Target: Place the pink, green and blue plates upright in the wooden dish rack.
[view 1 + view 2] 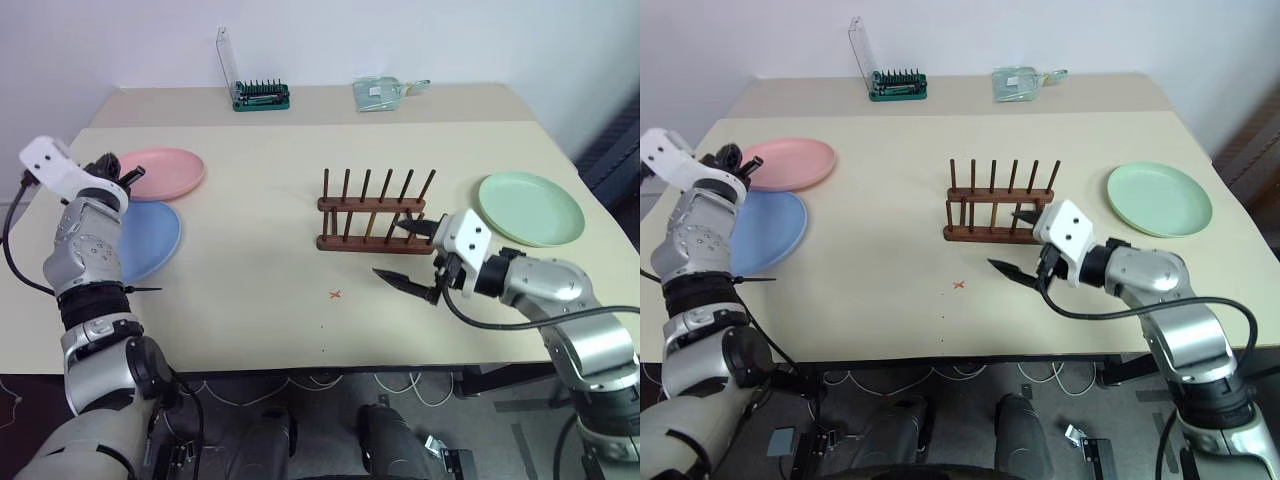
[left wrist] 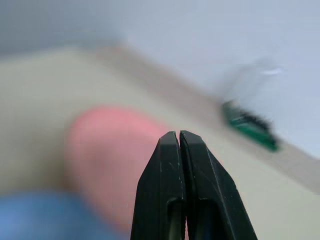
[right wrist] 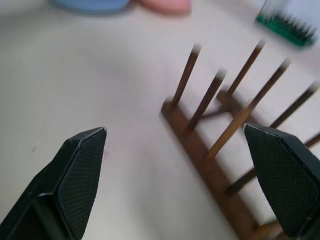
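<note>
The right gripper (image 1: pixel 407 254) is hovering by the rack (image 1: pixel 372 213) mid-bench, fingers spread, risking knocking it. The left gripper (image 2: pixel 179 145) is sitting with fingers pinched together, empty, over the pink plate (image 1: pixel 160 173), so that grasp is failing; blue (image 1: pixel 150 238) and green (image 1: pixel 530 207) are lying flat.
</note>
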Motion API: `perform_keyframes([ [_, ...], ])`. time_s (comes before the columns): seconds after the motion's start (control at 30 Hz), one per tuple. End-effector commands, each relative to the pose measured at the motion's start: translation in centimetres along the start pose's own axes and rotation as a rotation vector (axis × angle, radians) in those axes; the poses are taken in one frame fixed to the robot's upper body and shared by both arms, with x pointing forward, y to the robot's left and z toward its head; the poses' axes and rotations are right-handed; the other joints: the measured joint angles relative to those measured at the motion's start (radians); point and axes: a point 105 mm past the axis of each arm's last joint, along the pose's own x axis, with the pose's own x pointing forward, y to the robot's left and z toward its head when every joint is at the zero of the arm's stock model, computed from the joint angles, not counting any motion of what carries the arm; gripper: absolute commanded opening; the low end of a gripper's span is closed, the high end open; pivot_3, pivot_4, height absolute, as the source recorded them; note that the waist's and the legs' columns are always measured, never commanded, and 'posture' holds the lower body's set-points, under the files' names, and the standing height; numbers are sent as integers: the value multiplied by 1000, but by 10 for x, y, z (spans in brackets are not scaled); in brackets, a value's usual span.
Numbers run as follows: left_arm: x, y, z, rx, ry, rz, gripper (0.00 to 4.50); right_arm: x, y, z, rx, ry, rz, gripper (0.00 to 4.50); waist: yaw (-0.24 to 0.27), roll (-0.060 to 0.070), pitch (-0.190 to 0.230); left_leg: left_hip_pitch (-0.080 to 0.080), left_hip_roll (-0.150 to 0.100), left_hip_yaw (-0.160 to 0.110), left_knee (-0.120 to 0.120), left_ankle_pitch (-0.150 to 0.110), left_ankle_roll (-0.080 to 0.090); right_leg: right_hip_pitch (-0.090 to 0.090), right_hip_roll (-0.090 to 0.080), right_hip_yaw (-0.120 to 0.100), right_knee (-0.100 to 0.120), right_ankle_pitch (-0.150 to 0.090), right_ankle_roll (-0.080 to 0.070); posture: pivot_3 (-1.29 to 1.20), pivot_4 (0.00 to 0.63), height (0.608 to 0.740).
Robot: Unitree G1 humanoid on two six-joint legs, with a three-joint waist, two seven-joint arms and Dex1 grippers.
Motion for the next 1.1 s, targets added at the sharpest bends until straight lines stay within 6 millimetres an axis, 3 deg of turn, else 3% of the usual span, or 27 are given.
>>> perform_keyframes([
  [0.03, -5, -15, 14, 45, -47, -18, 56, 2, 0, 20, -67, -54, 0, 4500, 3, 0, 0, 0, 0, 0, 0, 0, 0, 0, 0, 0, 0, 0, 0, 0, 150, 740],
  [0.07, -6, -7, 5, 22, -3, 34, 56, 2, -1, 19, -69, -48, -3, 4500, 2, 0, 0, 0, 0, 0, 0, 0, 0, 0, 0, 0, 0, 0, 0, 0, 150, 740],
  [0.17, -11, 30, -2, -63, 9, 263, 865, 2, 1, 10, -76, -18, -3, 4500, -1, 0, 0, 0, 0, 0, 0, 0, 0, 0, 0, 0, 0, 0, 0, 0, 150, 740],
  [0.27, -16, 51, -2, -156, 1, 411, 2233, 1, 2, 8, -69, -14, -2, 4500, -3, -1, 0, 0, 0, 0, 0, 0, 0, -1, 0, 0, 1, 0, 0, 0, 150, 740],
  [0.4, -8, 57, -14, -179, 100, 485, 4217, 2, 2, 5, -59, -7, -3, 4500, 6, -2, 0, 0, 0, 0, 1, 0, 0, 0, 0, 0, 1, 0, 0, 0, 150, 740],
  [0.77, 17, 45, -44, -219, 312, 485, 4217, 2, 3, -2, -46, 10, -10, 4500, 15, -3, 0, 0, -1, 0, 1, 0, 0, 0, 0, 0, 0, 1, 1, 0, 150, 740],
  [1.0, 24, 34, -49, -243, 338, 466, 4217, 0, 4, -6, -43, 26, -21, 4500, 3, -3, 1, 0, -1, 0, 1, 0, 0, 0, 0, 0, 0, 1, 1, 0, 150, 740],
  [1.1, 24, 34, -48, -243, 333, 472, 3410, -1, 3, -6, -45, 26, -23, 4500, -1, -3, 1, 0, -1, 0, 1, 0, 0, 0, 0, 0, 1, 1, 1, 0, 150, 740],
])
